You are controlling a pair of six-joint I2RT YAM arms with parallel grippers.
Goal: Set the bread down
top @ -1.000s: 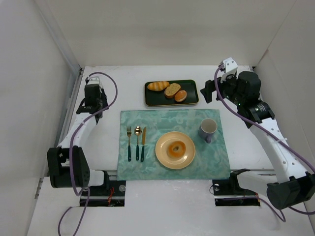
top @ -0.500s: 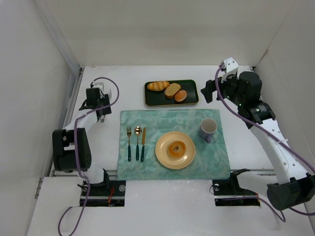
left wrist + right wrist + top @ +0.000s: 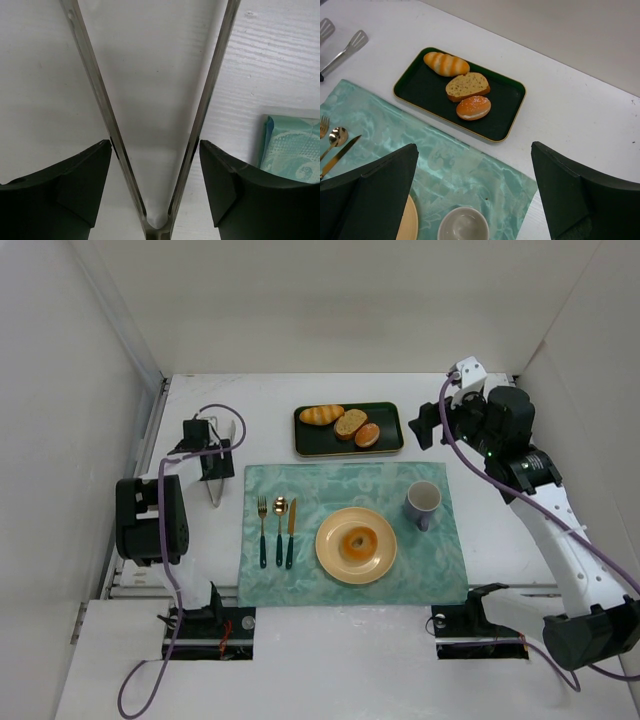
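The bread [image 3: 358, 542], a small golden-orange ring, lies in the middle of the yellow plate [image 3: 328, 558] on the teal placemat [image 3: 310, 488]. My left gripper [image 3: 210, 462] is over the table left of the mat, far from the plate. In the left wrist view it [image 3: 155, 144] is open, and metal tongs [image 3: 102, 100] lie spread in a V between its fingers, hinge towards the palm. I cannot tell if the fingertips touch them. My right gripper [image 3: 428, 426] is open and empty, raised to the right of the tray; the right wrist view shows it [image 3: 474, 146] above the mat's far right corner.
A dark green tray [image 3: 392, 447] at the back holds a long roll [image 3: 321, 414], a brown slice [image 3: 350, 423] and a bun [image 3: 367, 434]. A grey mug [image 3: 423, 502] stands right of the plate. A fork [image 3: 262, 530], spoon [image 3: 279, 528] and knife [image 3: 291, 530] lie left of it. White walls enclose the table.
My left arm has folded back, its elbow moving away from the near edge. The tongs now show lying on the table left of the mat. The right arm has hardly moved.
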